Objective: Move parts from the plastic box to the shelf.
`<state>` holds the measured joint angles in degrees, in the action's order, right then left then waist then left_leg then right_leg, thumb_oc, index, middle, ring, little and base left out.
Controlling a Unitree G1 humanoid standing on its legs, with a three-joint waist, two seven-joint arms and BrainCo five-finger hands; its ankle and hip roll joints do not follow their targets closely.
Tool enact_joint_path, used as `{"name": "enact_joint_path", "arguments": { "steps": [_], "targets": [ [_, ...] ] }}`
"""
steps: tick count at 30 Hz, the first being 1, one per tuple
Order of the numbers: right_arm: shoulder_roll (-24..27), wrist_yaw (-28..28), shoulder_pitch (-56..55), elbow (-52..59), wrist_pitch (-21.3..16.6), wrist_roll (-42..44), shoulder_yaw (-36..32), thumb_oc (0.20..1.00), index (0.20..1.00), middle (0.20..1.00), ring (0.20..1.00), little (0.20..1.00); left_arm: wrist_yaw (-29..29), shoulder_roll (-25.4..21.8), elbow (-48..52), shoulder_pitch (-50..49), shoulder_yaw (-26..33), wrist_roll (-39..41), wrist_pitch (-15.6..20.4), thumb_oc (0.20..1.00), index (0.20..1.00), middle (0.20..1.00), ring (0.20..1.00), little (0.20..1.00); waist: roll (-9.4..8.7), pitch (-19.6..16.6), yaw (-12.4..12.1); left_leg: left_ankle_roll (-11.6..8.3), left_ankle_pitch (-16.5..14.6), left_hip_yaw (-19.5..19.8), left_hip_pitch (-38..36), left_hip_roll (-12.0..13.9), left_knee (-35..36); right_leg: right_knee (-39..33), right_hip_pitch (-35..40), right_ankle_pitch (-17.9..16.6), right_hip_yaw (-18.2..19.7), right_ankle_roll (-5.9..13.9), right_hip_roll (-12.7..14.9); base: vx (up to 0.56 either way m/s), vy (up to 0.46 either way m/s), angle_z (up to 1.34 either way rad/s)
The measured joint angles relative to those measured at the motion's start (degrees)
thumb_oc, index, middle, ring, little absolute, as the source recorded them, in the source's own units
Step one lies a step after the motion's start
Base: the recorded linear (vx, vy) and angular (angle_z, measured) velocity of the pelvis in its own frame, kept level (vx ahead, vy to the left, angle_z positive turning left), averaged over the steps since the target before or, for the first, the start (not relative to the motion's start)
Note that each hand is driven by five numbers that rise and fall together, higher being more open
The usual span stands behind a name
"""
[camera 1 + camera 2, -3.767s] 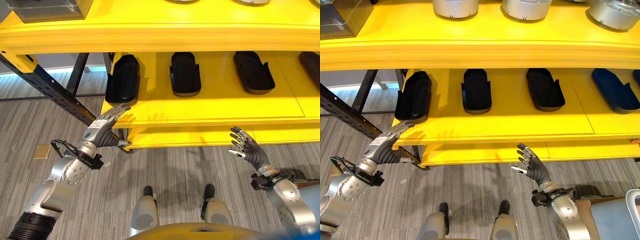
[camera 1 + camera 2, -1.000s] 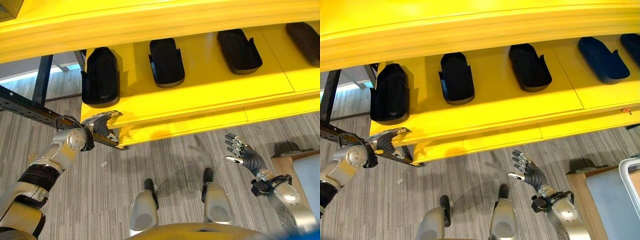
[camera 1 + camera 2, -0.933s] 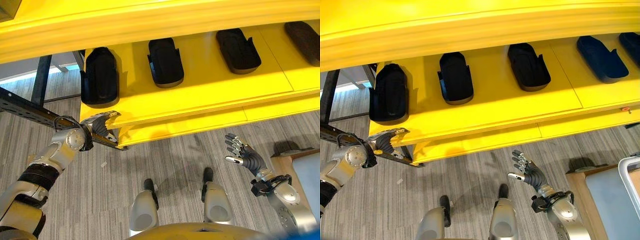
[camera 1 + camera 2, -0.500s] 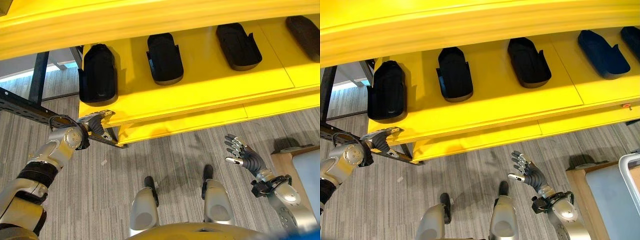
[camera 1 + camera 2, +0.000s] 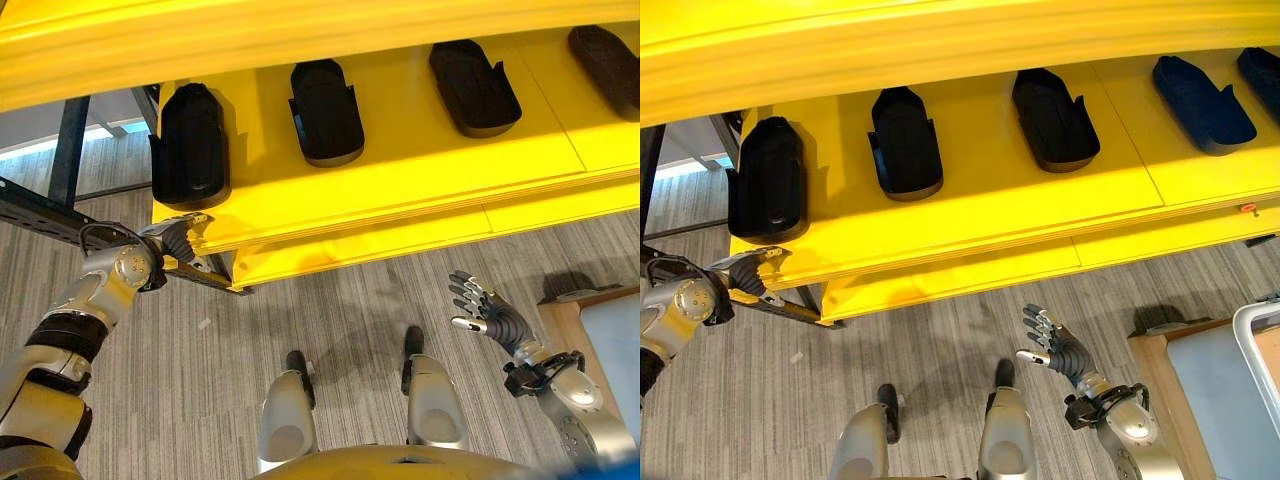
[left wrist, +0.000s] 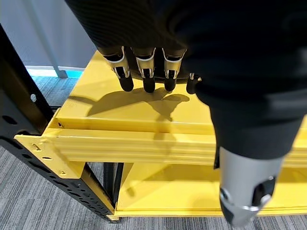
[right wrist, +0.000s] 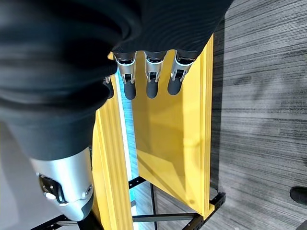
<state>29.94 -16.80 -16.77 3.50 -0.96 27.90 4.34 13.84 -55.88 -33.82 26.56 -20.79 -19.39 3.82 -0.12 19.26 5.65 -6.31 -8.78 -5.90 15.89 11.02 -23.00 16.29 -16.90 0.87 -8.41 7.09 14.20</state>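
Several black moulded parts lie in a row on the yellow shelf (image 5: 400,170); the leftmost part (image 5: 190,145) sits near the shelf's left end, with others (image 5: 325,98) (image 5: 473,73) further right. My left hand (image 5: 175,240) hovers at the shelf's front left corner, fingers relaxed and holding nothing; its fingers (image 6: 144,72) hang just above the yellow edge. My right hand (image 5: 485,315) is raised over the floor below the shelf front, fingers (image 7: 151,76) spread and holding nothing. The pale-rimmed plastic box (image 5: 1244,330) shows at the lower right.
A black slotted rack beam (image 5: 40,210) runs diagonally past the left hand. A second yellow level (image 5: 300,30) overhangs the row of parts. The box rests on a wooden stand (image 5: 1160,380). Grey striped floor (image 5: 330,320) lies between shelf and box.
My left arm has bent and drawn back from beside the leftmost part to the shelf's front left corner. The camera has shifted. The right hand keeps its open pose.
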Motion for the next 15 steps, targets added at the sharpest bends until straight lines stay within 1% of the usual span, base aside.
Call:
{"name": "enact_joint_path", "arguments": {
  "steps": [3,15],
  "targets": [
    [0.0,-0.3,0.0,0.0,0.1,0.0,-0.2,1.000,1.000,1.000,1.000,1.000,0.0,-1.3,-0.4,1.8,0.0,0.0,-0.2,1.000,1.000,1.000,1.000,1.000,-0.35,0.5,0.0,0.15,-0.3,0.0,1.2,0.0,-1.2,0.8,-1.0,-0.1,0.4,0.04,0.0,0.00,0.000,0.00],
    [0.1,-1.0,-0.1,0.0,0.5,0.1,-0.2,1.000,1.000,1.000,1.000,1.000,0.0,-1.6,-2.3,4.0,-0.6,0.1,-0.8,1.000,1.000,1.000,1.000,1.000,-0.51,0.7,0.0,0.20,-1.1,-0.8,1.3,0.2,-2.2,1.5,-1.8,0.1,1.4,0.16,0.0,0.00,0.009,-0.03]
  ]
}}
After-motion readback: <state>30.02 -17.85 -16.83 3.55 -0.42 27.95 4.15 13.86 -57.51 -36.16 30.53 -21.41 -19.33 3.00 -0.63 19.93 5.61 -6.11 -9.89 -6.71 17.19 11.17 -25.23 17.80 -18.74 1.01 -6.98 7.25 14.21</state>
